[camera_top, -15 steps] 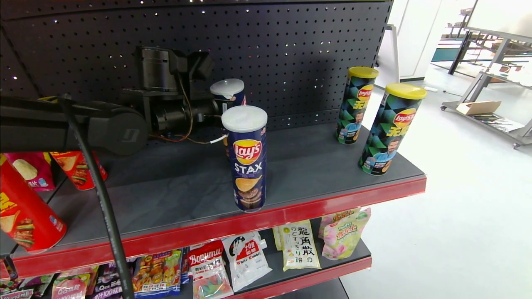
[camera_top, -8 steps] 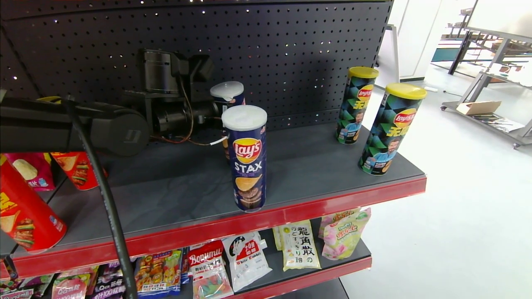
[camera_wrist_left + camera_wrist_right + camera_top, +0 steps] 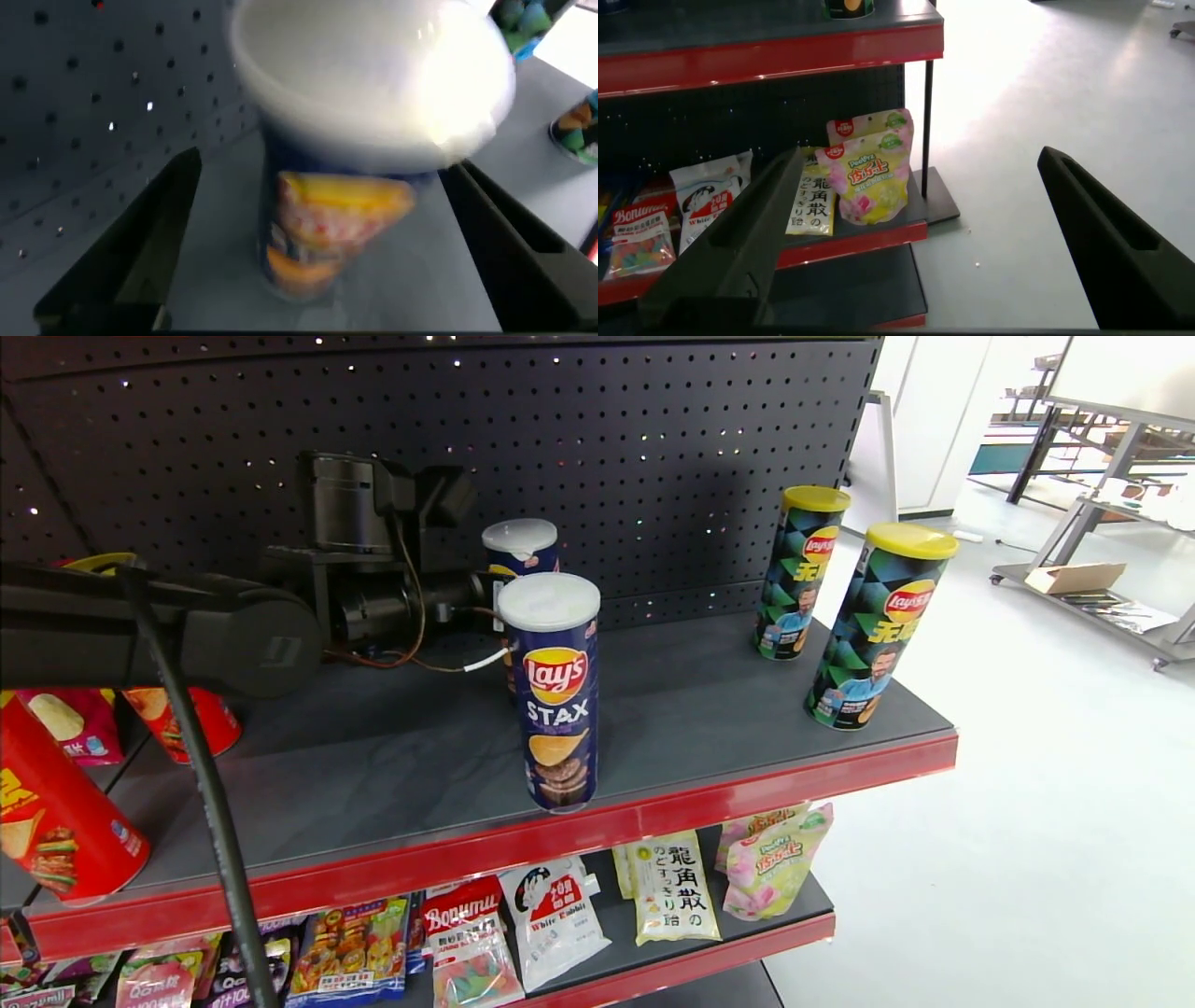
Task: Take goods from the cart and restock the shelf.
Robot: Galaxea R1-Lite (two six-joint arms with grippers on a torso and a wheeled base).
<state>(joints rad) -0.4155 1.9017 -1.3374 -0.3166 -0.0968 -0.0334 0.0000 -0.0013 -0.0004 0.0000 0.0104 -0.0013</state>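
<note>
Just left of centre in the upper half of the head view, the left hand (image 3: 327,182) comes in from the frame's left edge along the shelf (image 3: 392,747). It straddles the rear blue can (image 3: 520,546), which stands upright on its base close to the pegboard (image 3: 653,448). The fingers (image 3: 140,252) are spread wide, one on each side of the can's body with a gap on both sides. The hand therefore reads as released rather than clamped, and though the wrist view is blurred, no pad seems to press the can. This can sits directly behind the front blue can (image 3: 553,700) at the shelf's red lip in mid-frame. That is likely the reason for the spot: like goods filed front to back, as with the rear yellow-lidded can (image 3: 805,574) and the front yellow-lidded can (image 3: 882,625) at the right. Coming in from the side keeps the arm off the front can. The right hand (image 3: 920,159) hangs low with its jaws wide apart and holds nothing, facing the snack bags (image 3: 864,173) on the lower shelf, out of the way. The placing looks nearly done. Drawing back will probably need care, since such tall, narrow cans tip easily.
</note>
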